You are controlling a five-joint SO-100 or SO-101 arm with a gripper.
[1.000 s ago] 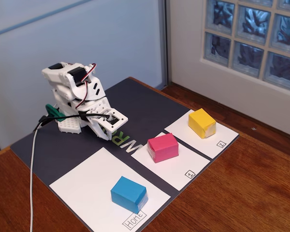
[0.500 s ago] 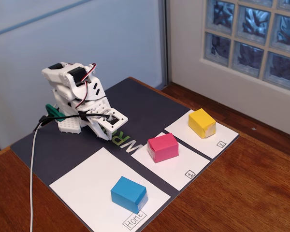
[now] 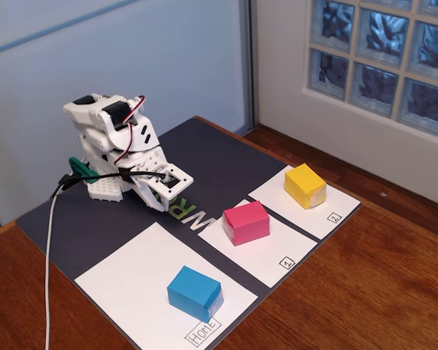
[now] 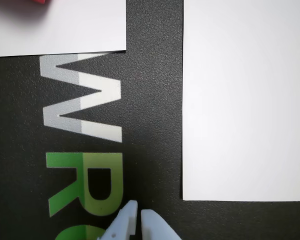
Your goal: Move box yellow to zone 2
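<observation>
The yellow box stands on the white sheet marked 2, zone 2, at the right of the dark mat in the fixed view. My white arm is folded down at the mat's back left, and its gripper rests low over the mat's printed letters, well to the left of the box. In the wrist view the two white fingertips lie close together, with nothing between them; the gripper is shut. The yellow box is out of the wrist view.
A pink block sits on the sheet marked 1. A blue block sits on the large sheet marked Home. The dark mat lies on a wooden table; a wall and glass-block window stand behind.
</observation>
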